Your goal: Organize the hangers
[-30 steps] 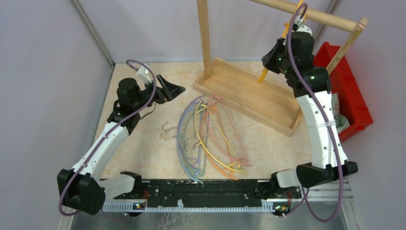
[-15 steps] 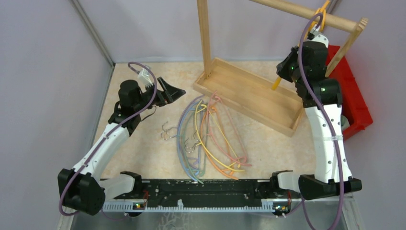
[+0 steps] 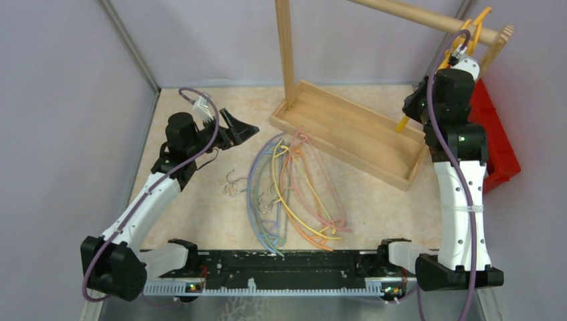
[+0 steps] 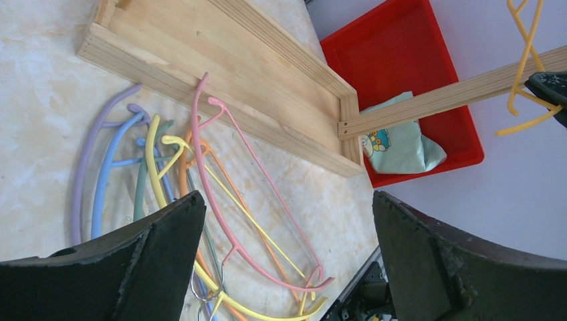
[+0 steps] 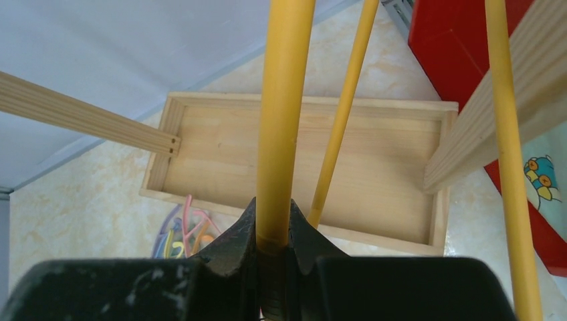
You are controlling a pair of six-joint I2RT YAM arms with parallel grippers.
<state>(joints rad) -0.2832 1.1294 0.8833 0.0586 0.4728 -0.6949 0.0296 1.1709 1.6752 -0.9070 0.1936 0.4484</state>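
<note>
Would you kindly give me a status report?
Left claw open. Right claw shut on yellow plastic hanger at wooden rack rail. Other coloured hangers heaped on table.

A yellow hanger [image 5: 277,134] stands out against the pale wood rack [image 3: 348,130], red bin [image 4: 401,60], beige marbled surface [image 3: 200,200] and purple, blue, green, orange, pink hangers [image 3: 292,189].

A yellow hanger [image 3: 475,31] is held upright in the right gripper [image 5: 273,215], its top raised at the right end of the rack rail [image 3: 428,19]. The remaining hangers [image 3: 294,194], in pink, orange, yellow, green, blue and purple, are heaped flat and overlapping on the table [image 3: 200,200].
</note>
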